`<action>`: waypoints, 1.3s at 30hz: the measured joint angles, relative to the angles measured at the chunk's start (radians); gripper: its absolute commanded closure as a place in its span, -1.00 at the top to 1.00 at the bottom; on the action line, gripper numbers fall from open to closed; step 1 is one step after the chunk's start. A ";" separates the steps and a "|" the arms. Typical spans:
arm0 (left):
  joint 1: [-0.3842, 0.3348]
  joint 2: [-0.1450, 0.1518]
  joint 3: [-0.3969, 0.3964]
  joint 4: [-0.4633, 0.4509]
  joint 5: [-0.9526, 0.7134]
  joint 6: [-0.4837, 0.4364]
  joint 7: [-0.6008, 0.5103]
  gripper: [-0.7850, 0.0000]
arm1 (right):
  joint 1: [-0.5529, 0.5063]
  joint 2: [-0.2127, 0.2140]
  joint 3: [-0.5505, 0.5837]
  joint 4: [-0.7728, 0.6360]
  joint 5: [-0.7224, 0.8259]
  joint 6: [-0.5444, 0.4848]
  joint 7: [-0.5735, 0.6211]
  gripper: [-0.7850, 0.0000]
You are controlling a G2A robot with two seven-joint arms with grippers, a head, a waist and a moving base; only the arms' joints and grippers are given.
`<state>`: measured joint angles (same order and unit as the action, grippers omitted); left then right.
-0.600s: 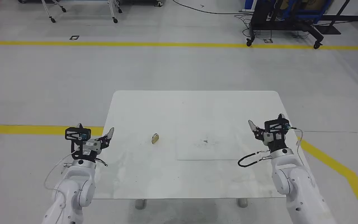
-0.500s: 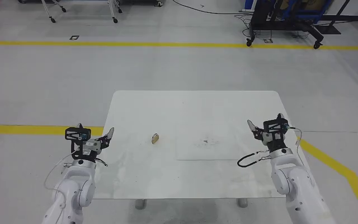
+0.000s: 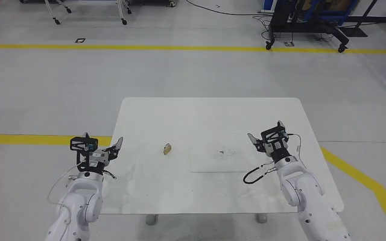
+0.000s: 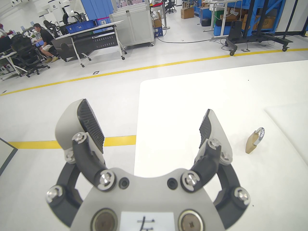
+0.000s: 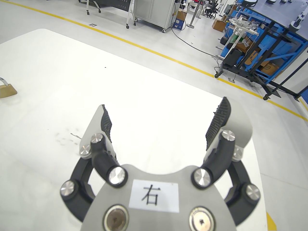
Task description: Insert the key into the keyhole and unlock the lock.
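A brass padlock point(image 3: 167, 148) with a silver shackle lies on its side on the white table point(image 3: 211, 114), left of centre. It also appears in the left wrist view, padlock point(image 4: 255, 141), and at the edge of the right wrist view, padlock point(image 5: 6, 90). A small thin key point(image 3: 223, 152) lies near the table's middle on a pale mat; in the right wrist view the key point(image 5: 76, 136) is just beside one finger. My left gripper point(image 3: 103, 141) hangs open at the table's left edge, empty, also left gripper point(image 4: 146, 114). My right gripper point(image 3: 266, 131) is open and empty over the table's right part, also right gripper point(image 5: 163, 111).
A thin pale rectangular mat point(image 3: 241, 164) covers the table's centre-right. Yellow floor lines point(image 3: 36, 139) run past both sides of the table. Wheeled racks and desks stand far off in the room.
My right arm has moved left, from the table's right edge in over the table toward the key. The left arm, padlock and key have stayed put.
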<state>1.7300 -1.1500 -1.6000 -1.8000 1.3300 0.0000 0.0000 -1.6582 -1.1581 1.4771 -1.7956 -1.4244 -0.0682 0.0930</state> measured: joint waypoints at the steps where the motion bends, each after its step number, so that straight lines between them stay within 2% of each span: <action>1: 0.000 0.000 0.000 0.000 0.000 0.000 0.000 1.00 | 0.000 0.000 0.000 0.000 0.000 0.000 0.000 1.00; 4: 0.000 0.000 0.000 0.000 0.000 0.000 0.000 1.00 | 0.004 0.000 -0.004 0.005 -0.005 -0.008 0.005 1.00; 6: 0.000 0.000 0.000 0.000 0.000 0.000 0.000 1.00 | 0.024 0.000 -0.025 0.023 -0.004 -0.056 0.017 1.00; 10: 0.000 0.000 0.000 0.000 0.000 0.000 0.000 1.00 | 0.124 -0.004 -0.098 0.133 0.056 -0.247 0.034 1.00; 14: 0.000 0.000 0.000 0.000 0.000 0.000 0.000 1.00 | 0.234 -0.011 -0.172 0.271 0.100 -0.413 -0.002 1.00; 15: 0.000 0.000 0.000 0.000 0.000 0.000 0.000 1.00 | 0.258 -0.011 -0.185 0.303 0.105 -0.458 -0.013 0.68; 16: 0.000 0.000 0.000 0.000 0.000 0.000 0.000 1.00 | 0.289 -0.011 -0.201 0.345 0.104 -0.519 -0.029 0.62; 17: 0.000 0.000 0.000 0.000 0.000 0.000 0.000 1.00 | 0.312 -0.011 -0.212 0.375 0.093 -0.563 -0.041 0.34; 18: 0.000 0.000 0.000 0.000 0.000 0.000 0.000 1.00 | 0.333 -0.010 -0.221 0.403 0.077 -0.604 -0.055 0.25; 19: 0.000 0.000 0.000 0.000 0.000 0.000 0.000 1.00 | 0.360 -0.008 -0.235 0.436 0.048 -0.661 -0.074 0.35; 22: 0.000 0.000 0.000 0.000 0.000 0.000 0.000 1.00 | 0.419 -0.003 -0.273 0.508 -0.061 -0.755 -0.104 0.36; 23: 0.000 0.000 0.000 0.000 0.000 0.000 0.000 1.00 | 0.435 -0.003 -0.286 0.527 -0.092 -0.771 -0.110 0.29; 24: 0.000 0.000 0.000 0.000 0.000 0.000 0.000 1.00 | 0.450 -0.003 -0.297 0.547 -0.115 -0.784 -0.118 -0.01; 25: 0.000 0.000 0.000 0.000 0.000 0.000 0.000 1.00 | 0.469 -0.004 -0.310 0.578 -0.132 -0.799 -0.129 -0.20; 32: 0.000 0.000 0.000 0.000 0.000 0.000 0.000 1.00 | 0.561 -0.012 -0.365 0.732 -0.158 -0.850 -0.154 -0.26; 34: 0.000 0.000 0.000 0.000 0.000 0.000 0.000 1.00 | 0.574 -0.014 -0.377 0.754 -0.164 -0.849 -0.166 -0.49; 37: 0.000 0.000 0.000 0.000 0.000 0.000 0.000 1.00 | 0.587 -0.014 -0.388 0.772 -0.173 -0.850 -0.186 -1.00; 39: 0.000 0.000 0.000 0.000 0.000 0.000 0.000 1.00 | 0.593 -0.013 -0.394 0.774 -0.187 -0.850 -0.194 -1.00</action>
<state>1.7300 -1.1500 -1.6000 -1.8000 1.3300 0.0000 0.0000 -1.0651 -1.1708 1.0829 -1.0217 -1.6116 -0.9182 -0.1010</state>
